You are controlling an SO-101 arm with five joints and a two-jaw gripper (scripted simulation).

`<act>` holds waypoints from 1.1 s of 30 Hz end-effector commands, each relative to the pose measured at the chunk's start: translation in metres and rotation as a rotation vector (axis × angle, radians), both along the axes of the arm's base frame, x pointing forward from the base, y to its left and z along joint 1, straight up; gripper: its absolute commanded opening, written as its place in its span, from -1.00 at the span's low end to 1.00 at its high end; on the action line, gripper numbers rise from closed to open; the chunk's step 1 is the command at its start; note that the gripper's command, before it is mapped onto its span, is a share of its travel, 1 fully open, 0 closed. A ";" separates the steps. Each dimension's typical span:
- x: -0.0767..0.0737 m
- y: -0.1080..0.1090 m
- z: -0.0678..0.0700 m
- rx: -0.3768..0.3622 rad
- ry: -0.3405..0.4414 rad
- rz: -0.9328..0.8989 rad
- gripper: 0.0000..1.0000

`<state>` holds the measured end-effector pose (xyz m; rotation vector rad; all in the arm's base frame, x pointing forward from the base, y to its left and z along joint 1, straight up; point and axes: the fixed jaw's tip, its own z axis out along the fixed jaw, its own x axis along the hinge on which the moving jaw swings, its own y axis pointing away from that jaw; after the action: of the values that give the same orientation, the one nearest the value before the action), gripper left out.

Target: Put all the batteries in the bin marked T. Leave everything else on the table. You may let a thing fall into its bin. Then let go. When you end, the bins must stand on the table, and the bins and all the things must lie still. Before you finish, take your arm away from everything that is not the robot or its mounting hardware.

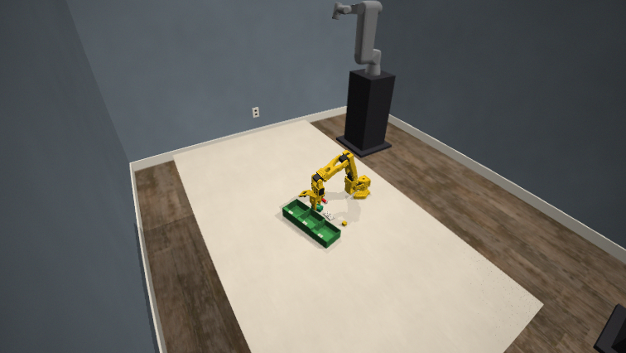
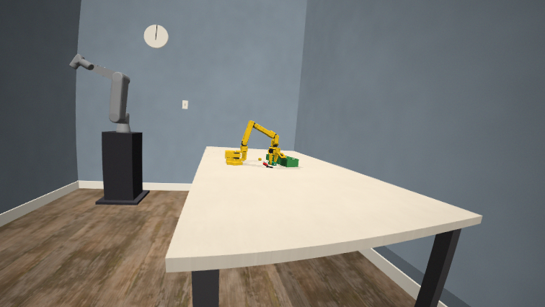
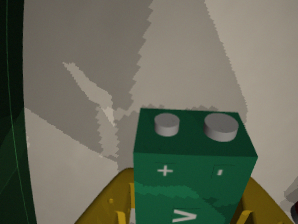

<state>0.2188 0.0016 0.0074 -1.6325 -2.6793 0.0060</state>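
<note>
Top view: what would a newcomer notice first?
Probably the bright yellow jointed robot arm on the pale table, bent over beside the long green three-compartment bin. Next, the big grey robot arm standing on a black pedestal behind the table's far right edge.
</note>
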 end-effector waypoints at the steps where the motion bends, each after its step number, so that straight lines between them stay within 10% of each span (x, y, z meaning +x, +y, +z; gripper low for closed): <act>1: 0.004 -0.001 0.004 0.001 -0.030 -0.013 -1.00; 33: 0.000 -0.003 0.053 0.001 -0.030 -0.013 -1.00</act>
<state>0.2105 0.0002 0.0431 -1.6217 -2.6394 0.0419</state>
